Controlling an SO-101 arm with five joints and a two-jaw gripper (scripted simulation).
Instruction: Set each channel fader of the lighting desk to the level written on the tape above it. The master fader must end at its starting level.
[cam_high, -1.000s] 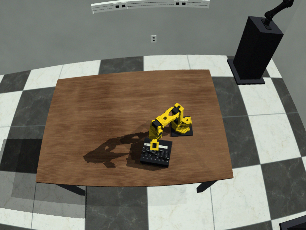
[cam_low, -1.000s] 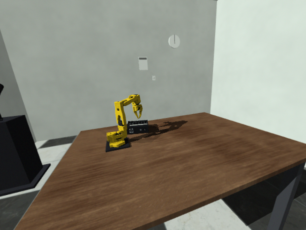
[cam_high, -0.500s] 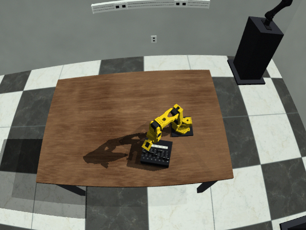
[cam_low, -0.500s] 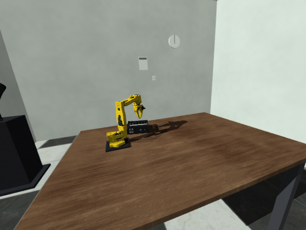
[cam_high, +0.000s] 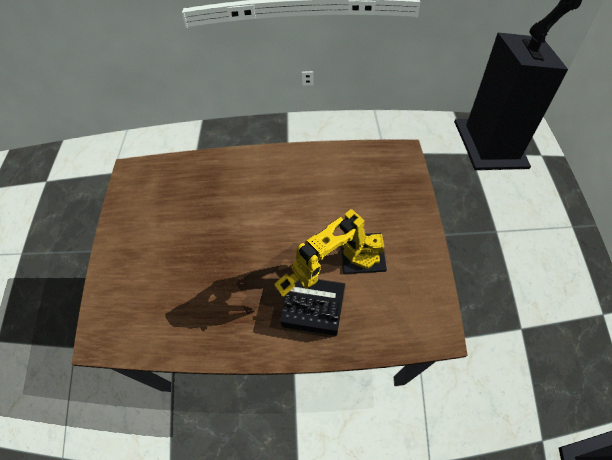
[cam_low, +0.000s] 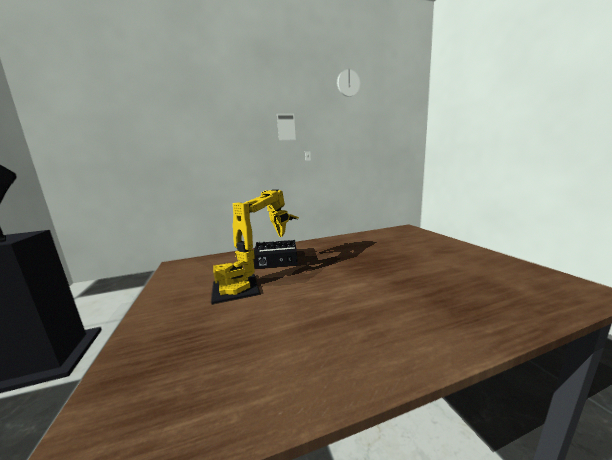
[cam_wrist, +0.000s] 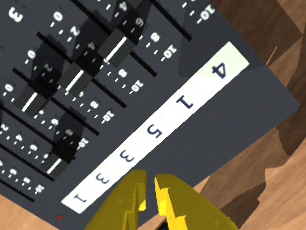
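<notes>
Centrally, just below the middle of the top view, the lighting desk (cam_high: 309, 326) (cam_low: 274, 259) (cam_wrist: 250, 112) is seen on the brown table (cam_high: 200, 200) (cam_low: 320, 340). Its strip of tape (cam_high: 325, 294) (cam_wrist: 167, 117) is crossed diagonally in the wrist view, where 1, 3, 3, 5, 1, 4 can be read from lower left to upper right. Fader caps with white lines are shown at upper left; one cap (cam_wrist: 59, 162) is placed lower, near the tape's lower-left end. The gripper (cam_high: 309, 284) (cam_low: 281, 235) (cam_wrist: 151, 176) is held above the desk, its fingers brought together on nothing. By the yellow arm (cam_high: 327, 239) (cam_low: 242, 220), a bent reach is made from the black base plate (cam_high: 381, 268) (cam_low: 217, 300).
</notes>
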